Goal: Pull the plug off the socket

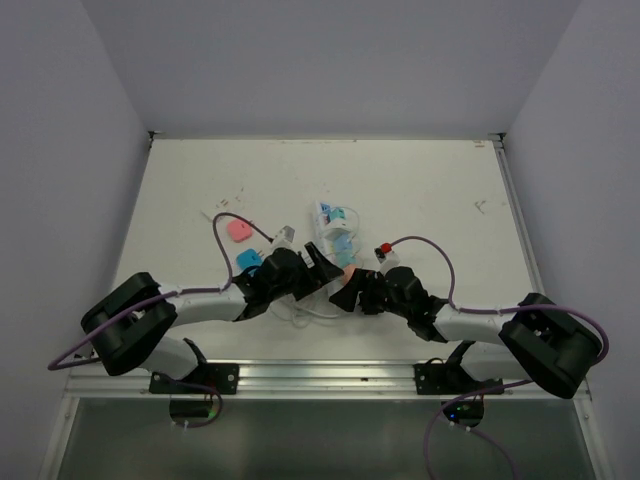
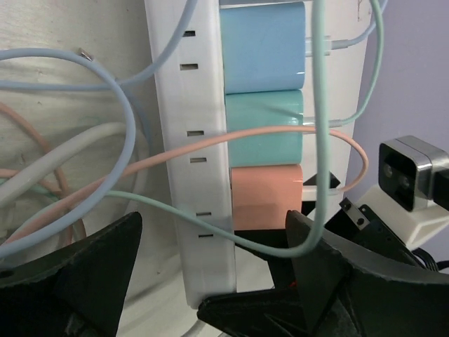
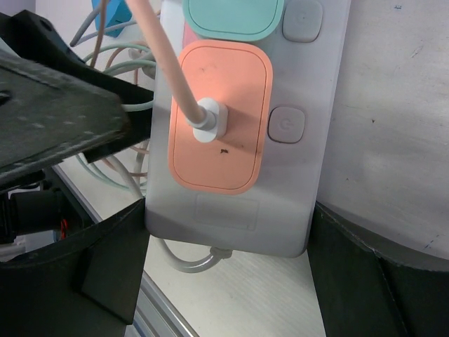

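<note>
Tabletop scene: my left gripper [image 2: 214, 232] stands spread astride the near end of the socket [image 2: 189, 105], a white power strip lying near the centre of the table [image 1: 420, 180]. One finger [image 2: 84, 274] is clear of the strip's slotted side. The other is just beside the orange plug [image 2: 266, 200]; contact not readable. The orange plug sits flush in the end outlet, w/ a teal plug [image 2: 265, 126] and a blue plug [image 2: 263, 45] touching in a row beyond it, the blue one cut off at the frame's top.

My right gripper [image 3: 228, 232] is opened wide too, fingers [image 3: 105, 267] hard by both long edges of the strip's end. Pressing or not, can't tell. A pink cable [image 3: 165, 63] enters the orange plug's face via a white connector [image 3: 210, 121].

Loose cables [image 2: 70, 161] in pink, teal, pale blue & white tangle beside the strip, their ends mostly out of frame. From above, both grippers cover much of the strip. A pink cube [image 1: 238, 231] & a blue cube [image 1: 248, 259] lie apart at left.
</note>
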Motion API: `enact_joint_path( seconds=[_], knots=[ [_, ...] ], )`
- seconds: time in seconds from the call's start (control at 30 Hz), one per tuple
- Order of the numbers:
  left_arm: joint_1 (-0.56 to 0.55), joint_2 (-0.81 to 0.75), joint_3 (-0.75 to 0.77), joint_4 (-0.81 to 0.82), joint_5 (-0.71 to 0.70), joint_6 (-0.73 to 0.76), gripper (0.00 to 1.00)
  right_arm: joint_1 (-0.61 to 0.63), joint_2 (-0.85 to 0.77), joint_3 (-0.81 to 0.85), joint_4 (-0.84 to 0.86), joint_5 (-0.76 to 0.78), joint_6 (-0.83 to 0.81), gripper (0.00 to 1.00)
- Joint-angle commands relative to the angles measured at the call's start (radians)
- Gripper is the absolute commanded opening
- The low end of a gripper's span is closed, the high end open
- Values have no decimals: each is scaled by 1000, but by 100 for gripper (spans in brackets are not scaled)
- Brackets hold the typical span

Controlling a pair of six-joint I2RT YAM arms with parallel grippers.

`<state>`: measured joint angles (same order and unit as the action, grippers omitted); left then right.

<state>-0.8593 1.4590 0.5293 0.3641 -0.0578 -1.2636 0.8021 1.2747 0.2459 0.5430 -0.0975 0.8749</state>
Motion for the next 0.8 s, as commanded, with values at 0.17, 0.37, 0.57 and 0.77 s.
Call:
enact_joint_path(
  seconds=[0.17,0.37,0.57,0.77],
  knots=[
    [-44,-176,-17,-117,-111,-25,88,0,-17,24,52,-1,3,0],
    [-107,-163,-20,-122,-123,-37,79,0,-6,29,58,-5,6,0],
    [-133,-121,-15,-116,-157,-33,72,2,-6,29,57,-5,4,0],
    [-132,-42,17,-94,-197,-16,70,2,8,30,75,-24,7,0]
  ],
)
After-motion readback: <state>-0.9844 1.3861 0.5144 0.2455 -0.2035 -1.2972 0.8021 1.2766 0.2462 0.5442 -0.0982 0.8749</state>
